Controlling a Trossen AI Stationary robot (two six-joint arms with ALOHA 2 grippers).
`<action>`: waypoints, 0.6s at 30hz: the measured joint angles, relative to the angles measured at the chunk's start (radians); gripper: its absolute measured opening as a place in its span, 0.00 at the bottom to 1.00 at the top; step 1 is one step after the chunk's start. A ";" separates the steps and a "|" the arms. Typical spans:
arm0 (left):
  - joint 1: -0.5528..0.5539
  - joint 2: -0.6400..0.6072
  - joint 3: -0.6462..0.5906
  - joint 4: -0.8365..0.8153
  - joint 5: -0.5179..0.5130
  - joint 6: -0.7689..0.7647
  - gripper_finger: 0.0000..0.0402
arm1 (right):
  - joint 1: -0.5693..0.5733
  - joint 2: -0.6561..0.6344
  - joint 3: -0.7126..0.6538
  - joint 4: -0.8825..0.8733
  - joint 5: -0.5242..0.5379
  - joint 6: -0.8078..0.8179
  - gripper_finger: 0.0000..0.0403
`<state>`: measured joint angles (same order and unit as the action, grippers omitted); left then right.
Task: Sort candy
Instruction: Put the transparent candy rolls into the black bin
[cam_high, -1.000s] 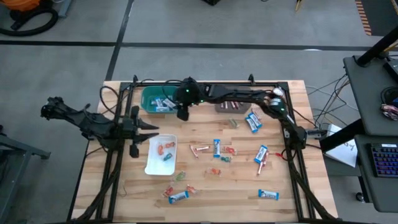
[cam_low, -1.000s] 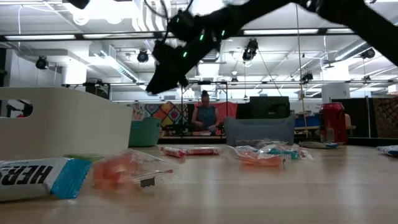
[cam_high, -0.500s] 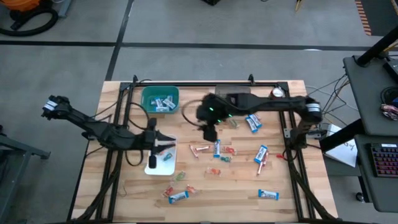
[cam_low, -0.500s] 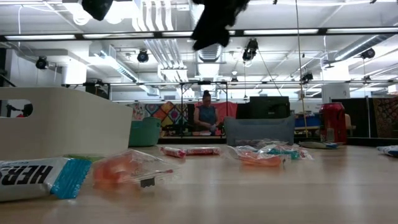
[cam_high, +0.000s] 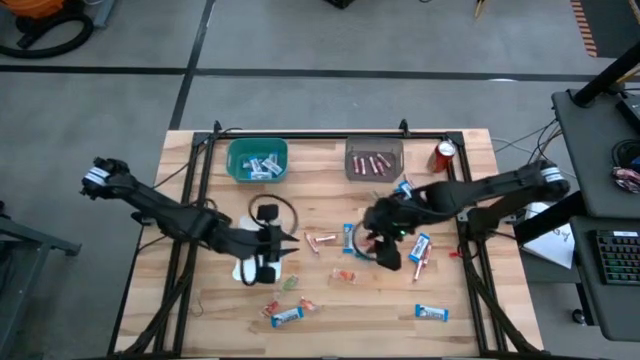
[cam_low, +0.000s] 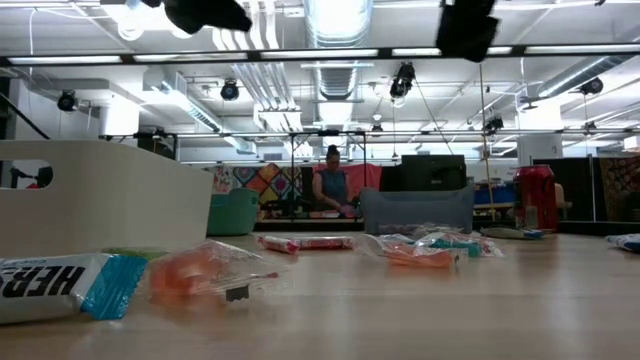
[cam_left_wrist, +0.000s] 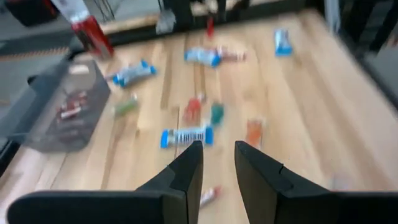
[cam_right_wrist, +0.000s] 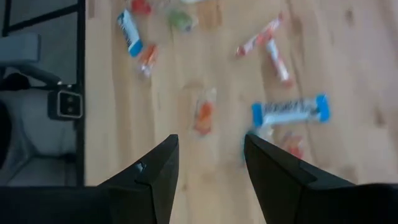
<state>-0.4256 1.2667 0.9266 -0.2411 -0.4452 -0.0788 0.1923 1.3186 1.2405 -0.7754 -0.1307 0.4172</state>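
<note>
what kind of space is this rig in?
Likely a robotics lab or open workshop: exposed ceiling ducts, bare concrete floor, and a wooden table with a person at a bench beyond.

Candy (cam_high: 349, 238) clutters desk (cam_high: 470, 330) centre. Bins (cam_high: 258, 160) and can (cam_high: 444, 155) block the 12 o'clock edge. Bare wood at 6 o'clock.

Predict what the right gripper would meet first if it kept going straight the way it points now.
Probably the orange wrapped candy lying on the table just ahead of the open right gripper, though depth is hard to judge.
</note>
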 joint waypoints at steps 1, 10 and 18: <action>0.006 0.024 0.017 -0.024 0.023 0.010 0.19 | 0.017 -0.016 -0.015 -0.002 0.000 0.030 0.43; 0.063 0.229 0.112 -0.106 0.304 0.227 0.19 | 0.133 -0.075 -0.073 -0.007 0.000 0.198 0.43; 0.142 0.397 0.213 -0.211 0.308 0.318 0.19 | 0.207 -0.077 -0.080 -0.008 0.000 0.266 0.43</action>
<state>-0.2835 1.6638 1.1399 -0.4517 -0.1376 0.2392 0.3996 1.2413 1.1603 -0.7837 -0.1310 0.6831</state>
